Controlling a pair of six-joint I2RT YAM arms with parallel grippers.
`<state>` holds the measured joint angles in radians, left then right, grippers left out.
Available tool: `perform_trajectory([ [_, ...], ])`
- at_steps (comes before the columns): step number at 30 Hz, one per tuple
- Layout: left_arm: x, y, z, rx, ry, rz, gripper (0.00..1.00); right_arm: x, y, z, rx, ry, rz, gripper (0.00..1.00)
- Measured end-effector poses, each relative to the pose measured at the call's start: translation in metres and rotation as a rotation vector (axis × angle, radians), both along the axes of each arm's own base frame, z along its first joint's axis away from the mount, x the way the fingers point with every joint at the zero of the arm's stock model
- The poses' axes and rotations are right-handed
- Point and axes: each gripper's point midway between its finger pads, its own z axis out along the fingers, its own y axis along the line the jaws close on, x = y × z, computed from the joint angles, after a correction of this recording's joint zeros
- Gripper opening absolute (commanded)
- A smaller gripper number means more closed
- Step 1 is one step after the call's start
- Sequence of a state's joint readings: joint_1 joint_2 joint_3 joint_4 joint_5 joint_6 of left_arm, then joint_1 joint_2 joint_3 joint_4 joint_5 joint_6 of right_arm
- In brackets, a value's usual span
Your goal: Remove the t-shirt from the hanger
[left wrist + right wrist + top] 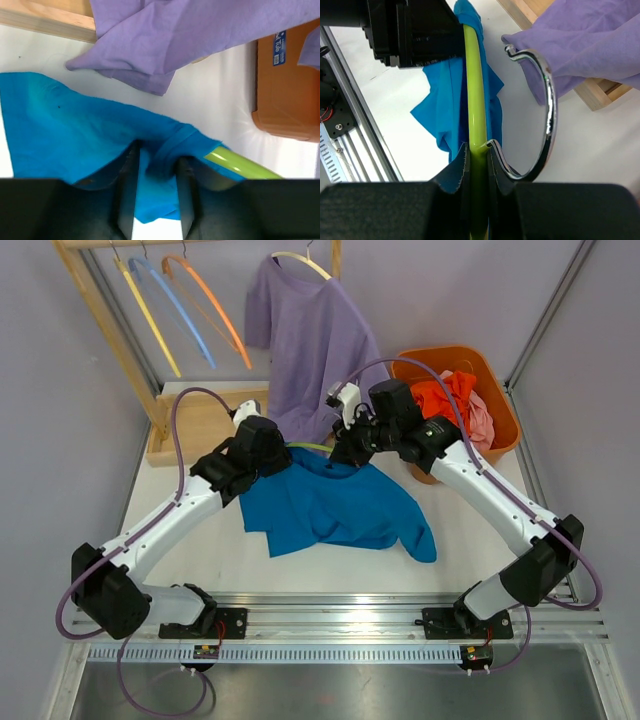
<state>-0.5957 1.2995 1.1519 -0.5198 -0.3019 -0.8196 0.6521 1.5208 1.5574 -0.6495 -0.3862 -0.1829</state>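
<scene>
**A:** Where was the blue t-shirt point(335, 505)?

**B:** It hung crumpled over the white table point(200, 540), in the middle of the top view, just below the 2 grippers.

**A:** And the green hanger point(475, 100)?

**B:** It was inside the shirt. In the right wrist view its bar ran up the middle of the frame into the blue cloth. Its metal hook point(547, 100) curved out to the right.

**A:** What about the right gripper point(479, 155)?

**B:** Its 2 fingers were clamped on the green bar, right at the base of the hook.

**A:** The left gripper point(156, 162)?

**B:** In the lower middle of the left wrist view, its fingers stood on either side of a raised fold of blue cloth. The hanger's arm poked out of the cloth just to the right. The fingers were close but not together, and I could not tell whether they pinched the fold.

**A:** What else was there?

**B:** A purple t-shirt point(310, 340) hung at the top centre, its hem reaching down beside the wooden rack base point(195, 425). 3 bare hangers hung at the upper left: a yellow hanger point(148, 318), a blue hanger point(180, 310) and an orange hanger point(215, 312). An orange basket point(455, 352) sat at the right, behind the right arm, holding red and pink clothes point(450, 398).
</scene>
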Motion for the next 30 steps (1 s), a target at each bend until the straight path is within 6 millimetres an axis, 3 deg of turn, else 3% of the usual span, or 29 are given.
perform_trajectory([
  [1, 0.0, 0.0, 0.0, 0.0, 0.0, 0.001, 0.2, -0.001, -0.001, -0.001, -0.002, 0.002, 0.0, 0.0],
  [2, 0.001, 0.002, 0.0, 0.004, -0.002, 0.004, 0.04, -0.002, -0.001, -0.002, -0.004, 0.001, 0.002, 0.0],
  [3, 0.002, 0.002, 0.0, 0.002, -0.003, 0.01, 0.0, -0.002, -0.002, -0.003, -0.006, -0.002, 0.003, 0.0],
  [8, 0.0, 0.014, 0.001, 0.016, -0.01, 0.025, 0.0, -0.006, -0.009, -0.006, -0.035, -0.057, 0.039, 0.0],
  [15, -0.013, 0.06, 0.008, -0.016, -0.036, 0.108, 0.0, -0.022, -0.024, -0.007, -0.041, -0.134, 0.168, 0.0],
  [20, -0.021, 0.078, 0.01, -0.058, -0.04, 0.114, 0.0, -0.029, -0.03, -0.005, -0.002, -0.167, 0.254, 0.0],
  [24, -0.028, 0.085, 0.001, -0.103, -0.01, 0.085, 0.0, -0.027, -0.04, 0.001, 0.055, -0.176, 0.262, 0.0],
  [30, -0.039, 0.079, -0.01, -0.17, 0.018, 0.003, 0.0, -0.023, -0.054, 0.021, 0.152, -0.174, 0.251, 0.0],
])
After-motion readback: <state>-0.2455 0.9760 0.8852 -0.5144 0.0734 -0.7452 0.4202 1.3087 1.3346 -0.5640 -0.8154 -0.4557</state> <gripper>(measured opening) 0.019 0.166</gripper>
